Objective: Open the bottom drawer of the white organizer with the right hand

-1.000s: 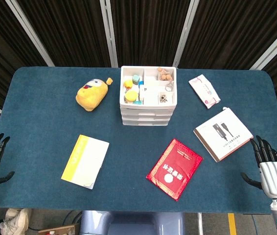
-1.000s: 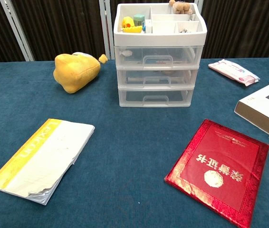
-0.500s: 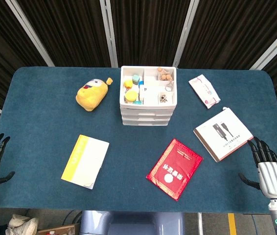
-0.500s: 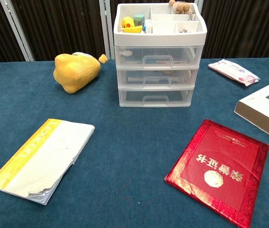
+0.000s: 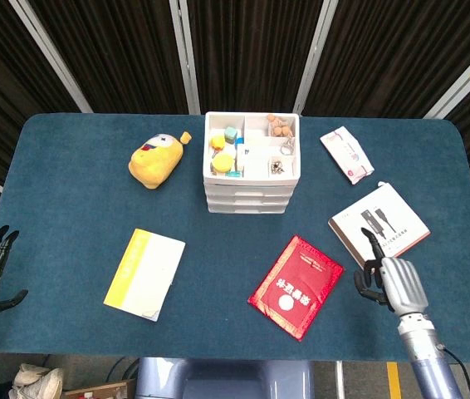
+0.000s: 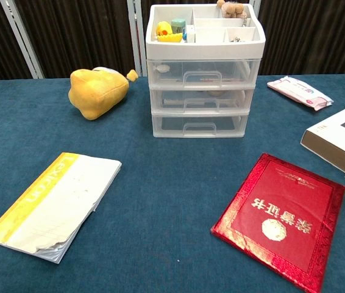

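White organizer (image 5: 252, 166) faces the robot, bottom drawer (image 6: 199, 125) closed; right robot hand (image 5: 390, 276) empty, index finger extended, other fingers curled.

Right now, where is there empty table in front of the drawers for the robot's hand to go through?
Bare cloth lies straight before the white organizer, between the yellow-edged notebook and the red booklet. It is crowded on the right, where the right hand sits between the red booklet and the white box. The bottom drawer is shut.
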You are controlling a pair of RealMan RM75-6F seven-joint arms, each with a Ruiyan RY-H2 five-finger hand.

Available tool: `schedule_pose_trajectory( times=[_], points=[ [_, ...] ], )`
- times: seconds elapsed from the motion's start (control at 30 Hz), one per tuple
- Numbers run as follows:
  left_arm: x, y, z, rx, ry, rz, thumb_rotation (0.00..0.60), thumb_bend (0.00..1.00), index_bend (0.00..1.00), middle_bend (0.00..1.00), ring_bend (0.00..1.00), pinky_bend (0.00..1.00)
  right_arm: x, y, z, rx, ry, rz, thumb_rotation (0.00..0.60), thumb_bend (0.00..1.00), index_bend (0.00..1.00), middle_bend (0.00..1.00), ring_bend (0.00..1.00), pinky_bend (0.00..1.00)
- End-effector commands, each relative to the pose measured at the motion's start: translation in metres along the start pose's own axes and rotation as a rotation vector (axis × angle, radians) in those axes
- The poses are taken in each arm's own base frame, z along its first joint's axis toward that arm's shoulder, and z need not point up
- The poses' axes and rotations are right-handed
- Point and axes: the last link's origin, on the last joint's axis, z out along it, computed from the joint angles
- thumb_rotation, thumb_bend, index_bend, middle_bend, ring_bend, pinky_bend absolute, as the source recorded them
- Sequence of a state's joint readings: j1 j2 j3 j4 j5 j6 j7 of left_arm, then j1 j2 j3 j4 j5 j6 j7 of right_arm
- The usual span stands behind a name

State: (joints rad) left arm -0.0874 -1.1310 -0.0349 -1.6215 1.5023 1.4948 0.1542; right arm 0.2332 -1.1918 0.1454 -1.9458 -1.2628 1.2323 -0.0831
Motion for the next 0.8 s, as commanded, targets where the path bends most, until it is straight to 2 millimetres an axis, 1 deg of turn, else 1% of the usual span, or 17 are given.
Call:
schedule_pose_trajectory(
  times=[0.03,0.2,0.27,0.4,0.63,0.8],
  points=[
    [0.001,-0.001,0.000,0.008,-0.002,-0.012,0.600,0.04,0.02,0.00,0.00,0.04,-0.036,-0.052,0.035,0.016,-0.158,0.153,0.600,0.62,0.00,0.81,0.81,0.93],
    [0.003,-0.003,0.001,0.005,0.010,-0.019,0.600,0.04,0.02,0.00,0.00,0.04,-0.073,-0.083,0.063,-0.049,-0.270,0.301,0.600,0.62,0.00,0.81,0.82,0.93],
    [0.003,-0.003,0.001,0.005,0.011,-0.021,0.600,0.04,0.02,0.00,0.00,0.04,-0.082,-0.090,0.068,-0.064,-0.295,0.343,0.600,0.62,0.00,0.81,0.82,0.93],
    [0.003,-0.005,0.002,0.020,0.000,-0.045,0.600,0.04,0.02,0.00,0.00,0.04,-0.110,-0.107,0.091,-0.125,-0.332,0.453,0.600,0.62,0.00,0.81,0.82,0.93],
    [0.004,-0.009,0.006,0.047,-0.004,-0.075,0.600,0.04,0.02,0.00,0.00,0.04,-0.142,-0.121,0.120,-0.202,-0.354,0.562,0.600,0.64,0.01,0.81,0.82,0.93],
    [0.004,-0.010,0.007,0.056,-0.013,-0.089,0.600,0.04,0.02,0.00,0.00,0.03,-0.154,-0.126,0.135,-0.236,-0.351,0.642,0.600,0.64,0.04,0.81,0.82,0.93]
  ],
)
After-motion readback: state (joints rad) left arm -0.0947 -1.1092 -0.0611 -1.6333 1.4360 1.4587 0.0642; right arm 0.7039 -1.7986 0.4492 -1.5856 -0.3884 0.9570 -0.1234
